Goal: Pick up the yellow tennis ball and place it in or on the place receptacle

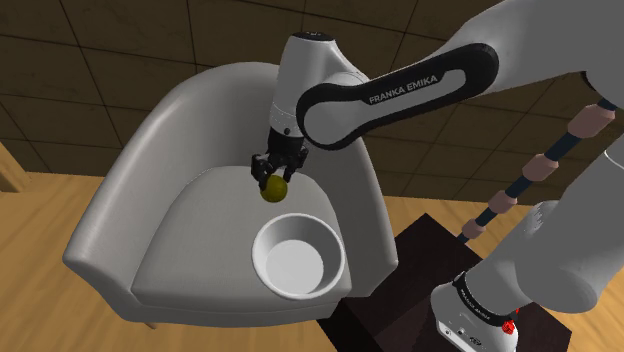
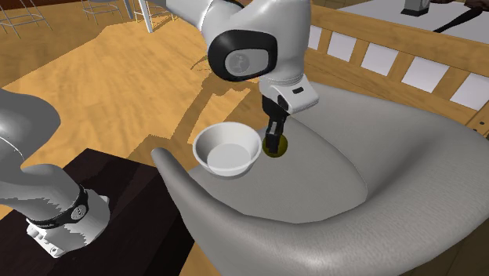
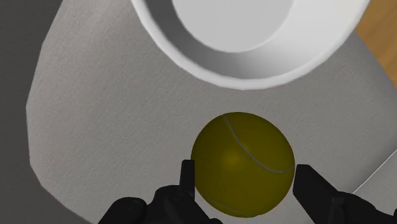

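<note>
A yellow tennis ball [image 1: 272,188] [image 2: 277,146] [image 3: 243,162] sits between the two black fingers of my gripper [image 1: 272,176] [image 2: 273,138] [image 3: 245,184], which is shut on it. The ball is just above the pale seat cushion of an armchair [image 1: 180,230] [image 2: 329,180]. A white round bowl [image 1: 266,262] [image 2: 205,154] [image 3: 191,54], empty, stands on the seat's front part. In the shoulder view it is a short way below the ball. In the second exterior view it lies directly left of the ball.
The armchair's curved back and arms [image 1: 120,170] [image 2: 423,157] wrap around the seat. My dark stand [image 1: 430,250] [image 2: 117,196] is beside the chair. Wooden floor [image 2: 102,86] lies around, and a slatted wooden frame [image 2: 392,59] stands behind the chair.
</note>
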You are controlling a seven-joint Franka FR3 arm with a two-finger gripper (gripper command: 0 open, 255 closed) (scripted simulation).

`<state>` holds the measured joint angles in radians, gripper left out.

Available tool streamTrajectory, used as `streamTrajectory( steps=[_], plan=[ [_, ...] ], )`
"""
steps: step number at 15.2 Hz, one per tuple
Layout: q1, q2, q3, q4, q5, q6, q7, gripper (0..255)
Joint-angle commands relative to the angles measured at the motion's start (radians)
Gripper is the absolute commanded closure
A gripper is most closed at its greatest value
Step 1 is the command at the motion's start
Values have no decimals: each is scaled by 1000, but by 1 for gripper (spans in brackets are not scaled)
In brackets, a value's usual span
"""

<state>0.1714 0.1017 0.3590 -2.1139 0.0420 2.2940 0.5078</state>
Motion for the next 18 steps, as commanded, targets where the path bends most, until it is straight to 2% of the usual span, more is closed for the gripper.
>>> streamTrajectory(
  steps=[1, 8, 13, 18],
  plan=[
    [-1, -15, 1, 11, 6, -26, -2, 255],
    [-4, -53, 1, 54, 19, -104, -7, 255],
    [5, -261, 3, -154, 110, -95, -49, 255],
    [41, -477, -12, -335, 190, -125, -81, 255]
  ],
)
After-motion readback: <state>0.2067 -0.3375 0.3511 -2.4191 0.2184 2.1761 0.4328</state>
